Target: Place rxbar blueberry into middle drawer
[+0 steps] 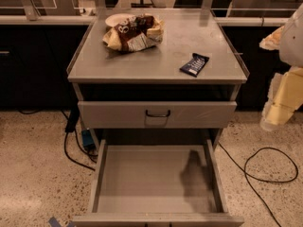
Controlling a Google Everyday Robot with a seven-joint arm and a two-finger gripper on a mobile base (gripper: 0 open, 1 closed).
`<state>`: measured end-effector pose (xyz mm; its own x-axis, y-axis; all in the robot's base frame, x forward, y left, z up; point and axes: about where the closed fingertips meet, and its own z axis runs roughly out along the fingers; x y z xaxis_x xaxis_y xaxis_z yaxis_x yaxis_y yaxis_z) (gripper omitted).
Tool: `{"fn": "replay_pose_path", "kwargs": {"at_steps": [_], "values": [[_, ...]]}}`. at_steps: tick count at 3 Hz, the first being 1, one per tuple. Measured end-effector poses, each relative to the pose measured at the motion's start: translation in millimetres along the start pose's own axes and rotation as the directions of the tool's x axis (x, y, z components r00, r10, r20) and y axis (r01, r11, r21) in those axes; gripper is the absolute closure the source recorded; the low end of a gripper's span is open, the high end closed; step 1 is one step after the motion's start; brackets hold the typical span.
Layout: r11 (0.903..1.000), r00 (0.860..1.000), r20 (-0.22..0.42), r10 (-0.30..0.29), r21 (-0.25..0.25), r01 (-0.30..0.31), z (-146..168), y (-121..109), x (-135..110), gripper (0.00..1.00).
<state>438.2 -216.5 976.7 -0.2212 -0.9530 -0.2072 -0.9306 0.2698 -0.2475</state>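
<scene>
Logged rxbar blueberry lying flat on the grey cabinet top, toward the front right corner, set at a slant, dark wrapper with white lettering facing up. Noted it well apart from the crumpled brown, white and yellow snack bag at the rear left of the same top, just in front of a pale plate. Found the middle drawer pulled out toward the camera beneath, with low side walls in view and a grey floor carrying a dark blurred shadow right of centre. Recorded the bar as not yet in that drawer. Marked the upper drawer front shut between cabinet top and open drawer, with a small black handle at its middle. Spotted the gripper at the right edge of view, pale white and yellowish, hanging off the cabinet's right side at about the level of the upper drawer front, apart from the cabinet and well apart from the bar, touching nothing visible. Found the gripper set wide open. Also noted black cables looping over the speckled floor on both sides of the cabinet.
</scene>
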Motion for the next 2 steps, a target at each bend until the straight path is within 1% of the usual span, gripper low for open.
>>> {"fn": "replay_pose_path", "kwargs": {"at_steps": [1,2], "values": [[1.0,1.0,0.002,-0.01,-0.001,0.01,3,-3,-1,0.0],[0.9992,0.999,0.009,-0.04,-0.008,0.04,15,-13,-6,0.0]]}}
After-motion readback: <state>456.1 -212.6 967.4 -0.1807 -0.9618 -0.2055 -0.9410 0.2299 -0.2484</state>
